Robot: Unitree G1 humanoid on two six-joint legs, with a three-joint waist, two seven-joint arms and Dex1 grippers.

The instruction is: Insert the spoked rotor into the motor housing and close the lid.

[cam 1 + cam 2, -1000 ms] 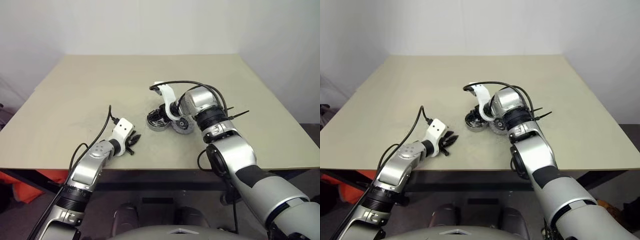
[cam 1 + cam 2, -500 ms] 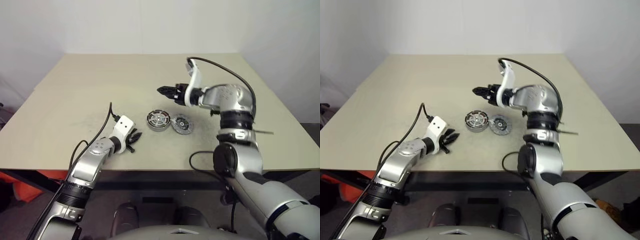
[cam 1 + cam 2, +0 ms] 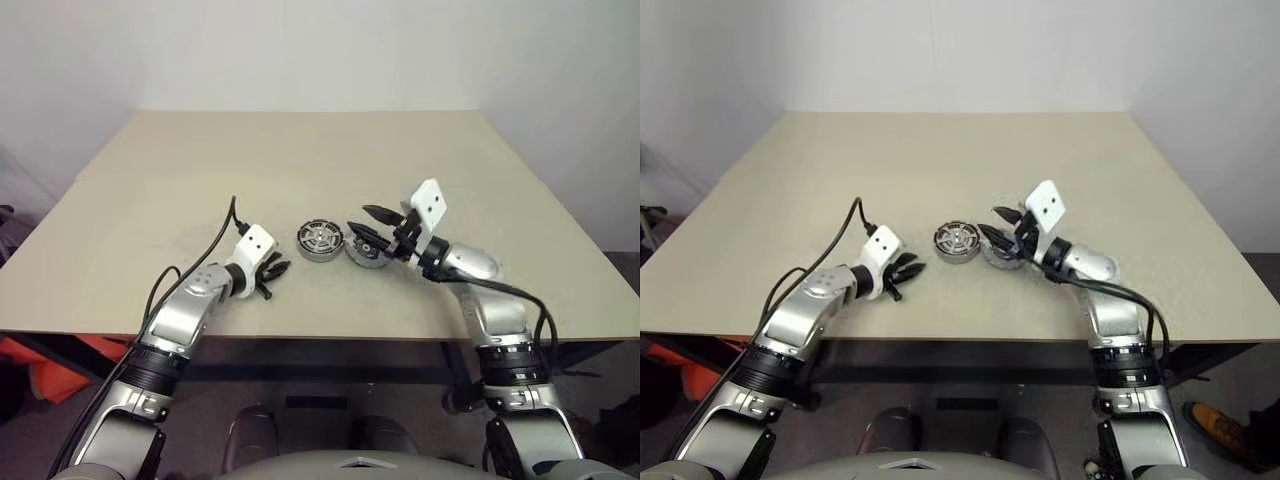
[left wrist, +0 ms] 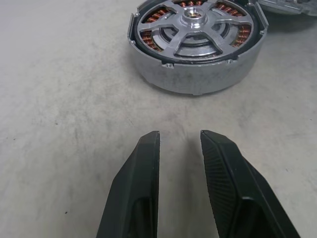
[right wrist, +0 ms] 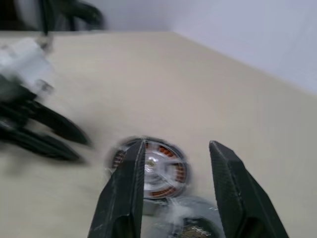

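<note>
The motor housing (image 3: 320, 240) sat on the worktop (image 3: 200, 180), nearer the front edge than the back and about midway between the side edges. The spoked rotor (image 4: 195, 22) was already seated inside it, its shiny spokes and hub ringed by copper windings, so I judged the first half of the job done. The lid (image 3: 368, 255) lay flat on the worktop just beside the housing, on its right-hand side, close enough that I could not tell whether the two touched; it was not yet on the housing, so closing remained. My right gripper (image 3: 367, 229) hung over the lid with its fingers apart and nothing between them, pointing toward the housing. My left gripper (image 3: 274, 277) rested low near the front edge, on the housing's left side and apart from it, its two fingers (image 4: 143, 188) parted by a narrow gap and empty. What was left, as I saw it, was to take up the lid and set it squarely on the housing.
</note>
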